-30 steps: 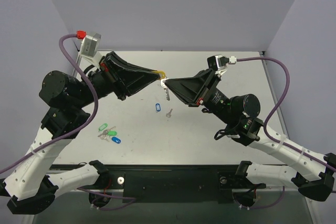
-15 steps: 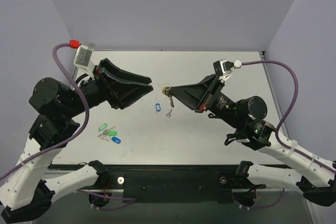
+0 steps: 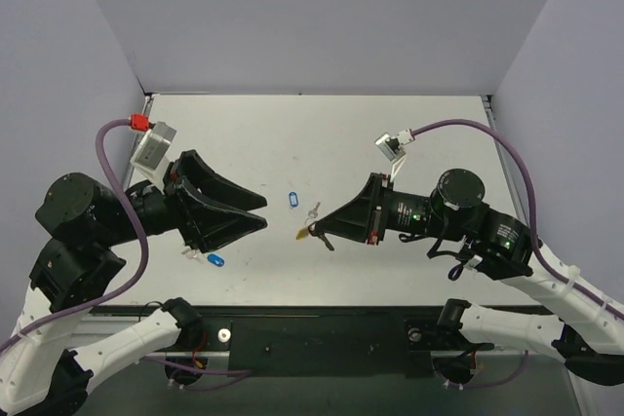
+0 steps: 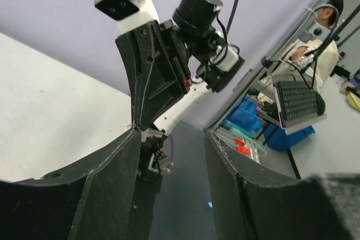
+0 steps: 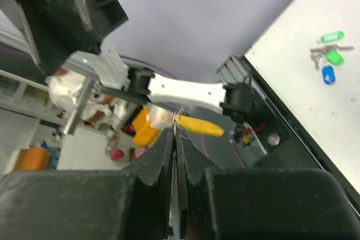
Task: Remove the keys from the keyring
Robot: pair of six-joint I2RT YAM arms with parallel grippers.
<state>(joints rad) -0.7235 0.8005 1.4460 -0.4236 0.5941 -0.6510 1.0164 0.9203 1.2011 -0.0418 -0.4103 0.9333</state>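
Observation:
My right gripper [image 3: 314,232] [image 5: 176,130] is shut on a thin silver key held flat between its jaws, high over the table's near middle. At the jaw tips the keyring [image 5: 201,125] sticks out: a thin metal ring with a yellow oval tag [image 3: 302,234] dangling free. My left gripper [image 3: 259,222] [image 4: 171,136] stands open and holds nothing, a short way left of the tag and pointing at it. A loose silver key [image 3: 313,209] lies on the table just behind the right gripper's tip.
A blue tag [image 3: 292,200] lies beside the loose key. Near the front left lie another blue tag [image 3: 215,260] [image 5: 328,74], two green tags [image 5: 332,37] and small keys [image 5: 318,54], partly hidden under the left gripper in the top view. The white table [image 3: 390,124] has walls on three sides.
The left gripper let go of the yellow tag, opened and drew back to the near left. The right gripper carried the keyring and key down toward the near edge.

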